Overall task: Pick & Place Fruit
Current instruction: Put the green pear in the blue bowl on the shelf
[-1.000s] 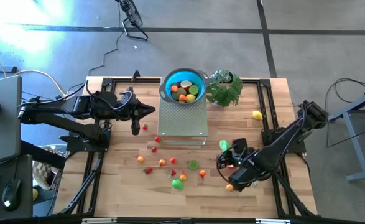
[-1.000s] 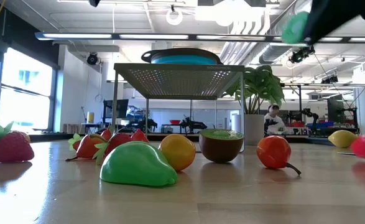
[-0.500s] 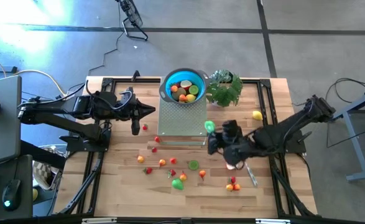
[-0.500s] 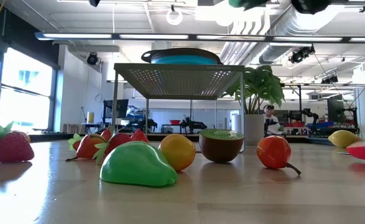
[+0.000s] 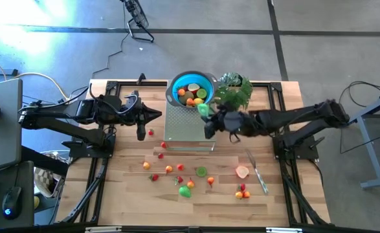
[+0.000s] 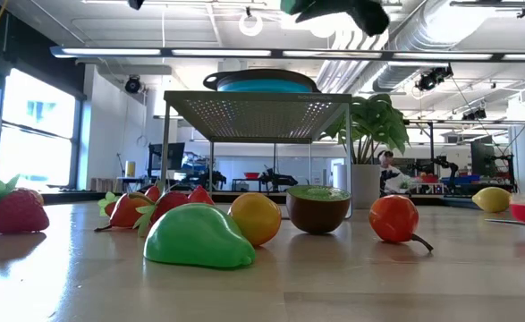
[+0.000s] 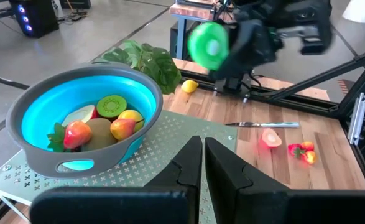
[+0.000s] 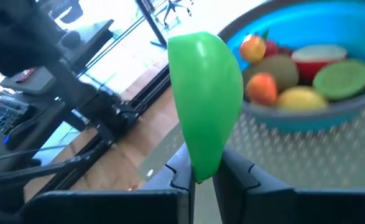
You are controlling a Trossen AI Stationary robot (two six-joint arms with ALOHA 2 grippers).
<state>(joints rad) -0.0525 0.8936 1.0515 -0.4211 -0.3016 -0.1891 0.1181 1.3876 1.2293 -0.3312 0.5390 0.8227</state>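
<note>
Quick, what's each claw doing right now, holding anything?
Left claw: closed, empty, waiting beside the perforated metal stand.
Right claw: closed on a flat green toy fruit slice, near the blue bowl.

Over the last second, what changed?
The right hand, shut on a green fruit slice, swept from the table's near right across to the raised perforated stand, beside the blue bowl. The left hand stayed shut and parked; the loose fruit on the table didn't move, except a red half fruit that tipped a little.

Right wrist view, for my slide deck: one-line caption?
Right gripper carries a green fruit slice toward the fruit-filled blue bowl.
</note>
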